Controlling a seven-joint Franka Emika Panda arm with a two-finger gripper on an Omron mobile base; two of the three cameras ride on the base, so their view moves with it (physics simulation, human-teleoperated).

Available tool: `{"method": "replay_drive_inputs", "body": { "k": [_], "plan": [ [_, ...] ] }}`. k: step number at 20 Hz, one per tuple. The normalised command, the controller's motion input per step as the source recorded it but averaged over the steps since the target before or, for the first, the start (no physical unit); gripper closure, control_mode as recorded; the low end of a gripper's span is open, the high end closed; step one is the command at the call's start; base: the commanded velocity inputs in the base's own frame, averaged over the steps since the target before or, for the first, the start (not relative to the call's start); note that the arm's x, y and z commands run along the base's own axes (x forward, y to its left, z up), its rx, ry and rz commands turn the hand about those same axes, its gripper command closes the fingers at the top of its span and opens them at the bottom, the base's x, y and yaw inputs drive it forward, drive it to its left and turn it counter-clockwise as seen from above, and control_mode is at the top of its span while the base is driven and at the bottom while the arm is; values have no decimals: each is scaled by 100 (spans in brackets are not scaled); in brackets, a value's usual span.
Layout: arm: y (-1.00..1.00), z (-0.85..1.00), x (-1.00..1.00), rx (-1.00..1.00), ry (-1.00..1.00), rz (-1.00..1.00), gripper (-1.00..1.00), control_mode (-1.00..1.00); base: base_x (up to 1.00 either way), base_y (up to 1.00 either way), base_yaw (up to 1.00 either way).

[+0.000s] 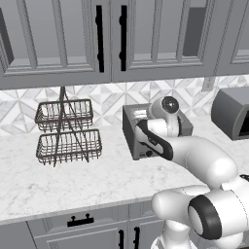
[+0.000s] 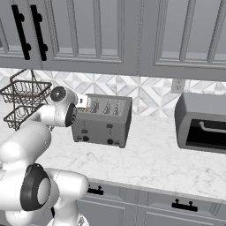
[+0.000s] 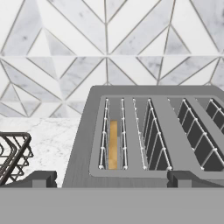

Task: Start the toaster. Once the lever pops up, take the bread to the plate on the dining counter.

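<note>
I hold the gripper wide open, grasping nothing, just above the toaster on the worktop; the bread sits deep in its left slot; descending off-line, I judge a finger could snag the slot wires or miss the lever.

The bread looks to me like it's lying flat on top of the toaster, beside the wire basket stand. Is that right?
Not quite. The bread isn't lying on top: it stands on edge down inside one of the slots of the toaster, as the hand view shows. The wire basket stand is indeed beside the toaster on the counter.
</note>
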Motion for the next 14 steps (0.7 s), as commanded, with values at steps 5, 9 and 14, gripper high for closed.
{"method": "replay_drive_inputs", "body": {
  "k": [5,9,14],
  "plan": [
    [0,0,0,0,0,0,-100,-100,0,0,0],
    [0,0,0,0,0,0,-100,-100,0,0,0],
    [0,0,0,0,0,0,-100,-100,0,0,0]
  ]
}}
